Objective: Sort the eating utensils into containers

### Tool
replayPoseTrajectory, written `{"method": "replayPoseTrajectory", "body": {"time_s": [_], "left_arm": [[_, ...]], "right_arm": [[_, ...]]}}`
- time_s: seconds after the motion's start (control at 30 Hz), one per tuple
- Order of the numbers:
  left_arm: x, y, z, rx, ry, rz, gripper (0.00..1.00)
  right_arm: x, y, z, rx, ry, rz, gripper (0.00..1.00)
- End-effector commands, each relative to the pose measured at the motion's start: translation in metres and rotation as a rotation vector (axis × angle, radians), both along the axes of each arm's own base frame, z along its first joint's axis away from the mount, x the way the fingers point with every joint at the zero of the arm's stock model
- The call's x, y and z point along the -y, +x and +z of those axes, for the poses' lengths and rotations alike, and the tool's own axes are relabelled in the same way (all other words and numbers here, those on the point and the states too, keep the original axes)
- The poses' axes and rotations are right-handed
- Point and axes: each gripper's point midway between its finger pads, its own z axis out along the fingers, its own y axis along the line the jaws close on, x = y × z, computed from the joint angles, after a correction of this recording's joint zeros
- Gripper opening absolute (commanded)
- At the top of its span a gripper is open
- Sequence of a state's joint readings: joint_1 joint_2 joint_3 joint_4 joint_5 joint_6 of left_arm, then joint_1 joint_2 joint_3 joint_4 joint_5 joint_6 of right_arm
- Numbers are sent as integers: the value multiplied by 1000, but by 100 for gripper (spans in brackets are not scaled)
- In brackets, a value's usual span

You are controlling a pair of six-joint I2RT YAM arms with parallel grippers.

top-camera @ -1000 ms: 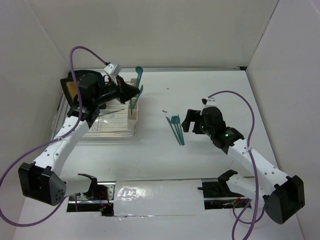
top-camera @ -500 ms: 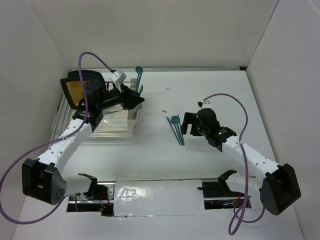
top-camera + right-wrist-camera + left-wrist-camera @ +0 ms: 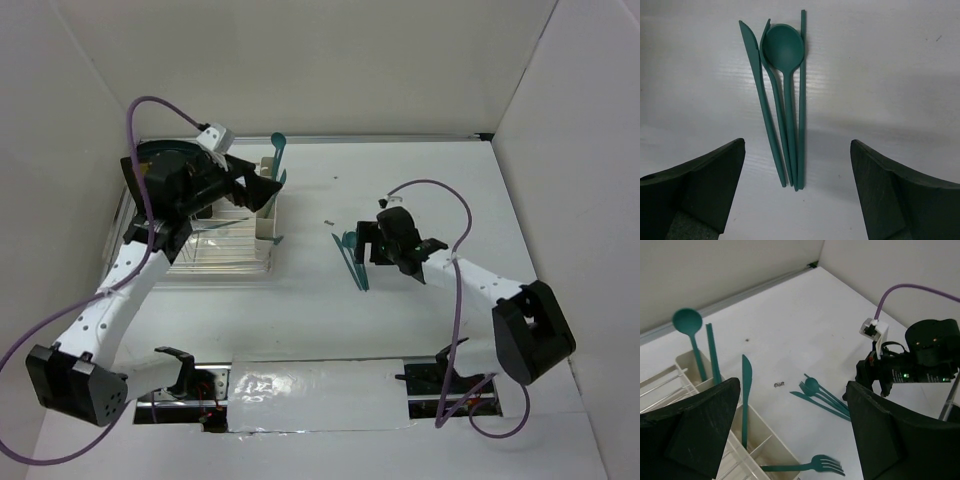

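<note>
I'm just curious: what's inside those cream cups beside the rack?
A spoon and a straight stick stand in one cup, a knife in the next. Their lower ends are hidden.

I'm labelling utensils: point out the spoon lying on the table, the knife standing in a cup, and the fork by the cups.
spoon (image 3: 783, 44), right wrist view, on its bowl.
knife (image 3: 746, 382), left wrist view, on its blade.
fork (image 3: 826, 463), left wrist view, on its tines.
</note>
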State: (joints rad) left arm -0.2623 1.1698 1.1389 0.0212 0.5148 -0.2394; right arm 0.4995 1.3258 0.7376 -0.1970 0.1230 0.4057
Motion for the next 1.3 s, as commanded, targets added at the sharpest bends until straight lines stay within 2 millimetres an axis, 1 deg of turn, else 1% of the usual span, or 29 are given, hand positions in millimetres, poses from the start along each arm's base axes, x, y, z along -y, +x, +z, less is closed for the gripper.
{"method": "replayPoseTrajectory", "body": {"time_s": [0.0,0.03,0.07,0.1,0.13,0.17,0.23,0.27,0.3,0.33,0.37,0.47,0.5,0.53,0.6,0.67,0.8,0.83,0.87,0.9,0.93,0.97,1.03,1.07,1.1,1.13,1.2,1.27], "left_arm": [[-20,-6,11,36,-3,105,100],[-21,-11,16,59,-5,105,100],[-23,-12,14,57,-7,113,100],[-26,-12,15,59,-11,133,100],[-26,-12,11,50,-12,137,100],[-28,-12,12,54,-13,144,100],[-30,-9,8,45,-12,165,100],[-32,-7,7,31,-11,181,100],[-32,-7,7,31,-11,181,100],[-31,-6,6,30,-7,179,100],[-32,-4,5,30,-1,183,100],[-35,-4,4,34,2,197,100],[-35,-4,4,36,1,200,100],[-35,-4,3,34,0,199,100],[-35,-6,6,48,-1,194,100],[-35,-6,5,46,-1,194,100],[-36,-5,5,45,-1,200,100],[-35,-4,2,38,2,198,100],[-35,-4,2,39,1,198,100],[-35,-4,2,39,1,195,100],[-35,-5,3,40,1,197,100],[-35,-4,3,42,0,198,100],[-35,-5,2,40,1,197,100],[-34,-4,1,37,2,195,100],[-35,-5,1,37,-1,196,100],[-34,-4,1,36,1,195,100],[-35,-4,1,37,2,195,100],[-35,-5,2,38,0,197,100]], "right_arm": [[-11,30,19,90,2,7,90],[-13,34,16,88,-3,10,87],[-12,34,11,75,-11,10,86],[-15,39,12,83,-8,11,83],[-17,43,15,94,-3,12,81],[-17,43,5,70,-20,16,78],[-22,51,8,81,-16,18,74],[-21,53,-5,57,-43,19,69],[-20,53,-5,56,-44,17,69],[-22,57,-10,50,-49,19,67],[-23,61,-10,53,-56,15,66],[-23,71,-21,39,-92,4,60],[-19,69,-34,9,-117,-3,59],[-21,73,-29,22,-112,-2,59],[-22,73,-36,7,-124,4,53],[-20,72,-43,-9,-133,4,50],[-20,71,-51,-24,-144,9,41],[-20,71,-53,-29,-145,8,39],[-18,68,-58,-40,-152,8,37],[-18,68,-57,-39,-152,8,30],[-18,68,-56,-38,-151,8,26],[-15,65,-59,-44,-159,0,19],[-15,66,-55,-34,-155,1,13],[-15,68,-50,-24,-148,-4,12],[-13,64,-51,-32,-153,-2,12],[-12,65,-48,-25,-149,-6,12],[-18,64,-39,-11,-121,11,17],[-17,65,-34,0,-118,11,21]]}}
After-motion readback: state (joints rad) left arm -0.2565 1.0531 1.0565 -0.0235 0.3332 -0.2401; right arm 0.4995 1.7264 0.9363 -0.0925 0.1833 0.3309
